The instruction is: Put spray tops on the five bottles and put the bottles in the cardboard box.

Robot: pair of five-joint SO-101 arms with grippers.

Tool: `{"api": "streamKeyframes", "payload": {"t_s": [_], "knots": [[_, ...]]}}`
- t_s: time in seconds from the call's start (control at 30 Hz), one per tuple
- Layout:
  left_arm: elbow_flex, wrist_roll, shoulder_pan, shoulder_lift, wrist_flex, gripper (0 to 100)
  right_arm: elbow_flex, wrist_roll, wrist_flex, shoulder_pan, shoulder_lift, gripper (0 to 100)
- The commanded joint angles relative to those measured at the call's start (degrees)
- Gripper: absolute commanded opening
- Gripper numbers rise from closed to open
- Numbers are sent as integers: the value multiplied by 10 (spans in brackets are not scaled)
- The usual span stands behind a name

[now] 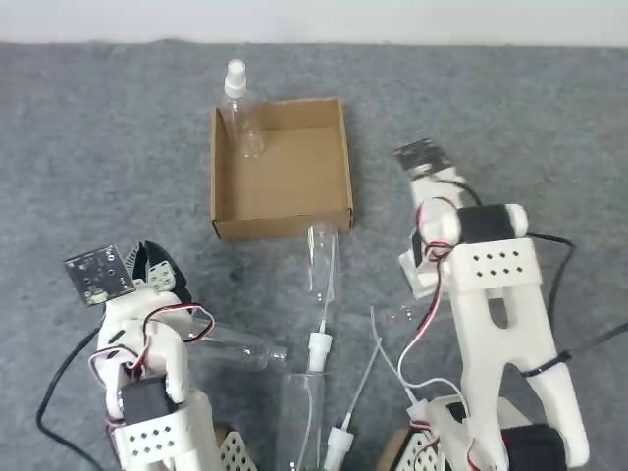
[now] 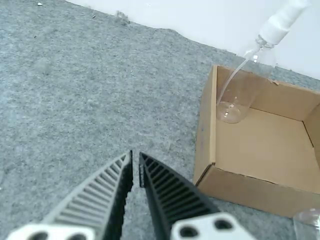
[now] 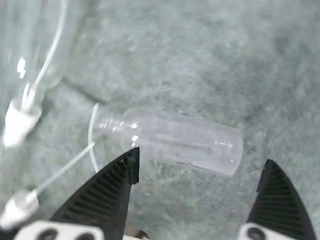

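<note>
The clear plastic bottle (image 3: 180, 140) under your right gripper (image 3: 202, 156) is a bare, see-through cylinder with a narrow neck and no spray top on it. It lies flat on the grey felt-covered table (image 1: 98, 147). Its long axis runs across the gap between the black ribbed fingers, neck toward one and flat base toward the other. Two white spray tops (image 3: 20, 116) with thin dip tubes lie near its neck end.

The right gripper hangs above the bottle with its fingers spread wide, touching nothing. In the high view your white right arm (image 1: 496, 294) stretches from the near edge with its wrist bent down toward the table. The bottle is mostly hidden beneath it there, so I can only place it roughly, on the near right side of the brown cardboard box (image 1: 280, 224).

Your left gripper (image 2: 136, 156) is closed to a thin slit with nothing between its fingers, and points low over the table left of the box. A second bottle with a white spray top (image 1: 242, 123) leans in the box's far left corner, its top sticking out over the rim.
</note>
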Motion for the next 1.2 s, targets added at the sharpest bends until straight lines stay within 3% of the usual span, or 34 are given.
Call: {"api": "streamKeyframes", "payload": {"t_s": [0.0,0.6,0.83,1.17], "knots": [[-7,-4,1,-8,2,14,-34,84,19,-25,-31,318],[-7,-4,1,-8,2,14,55,382,18,-39,-29,318],[-7,-4,1,-8,2,14,125,437,-43,-39,-29,318],[-7,-4,1,-8,2,14,240,443,-187,-38,-25,318]]}}
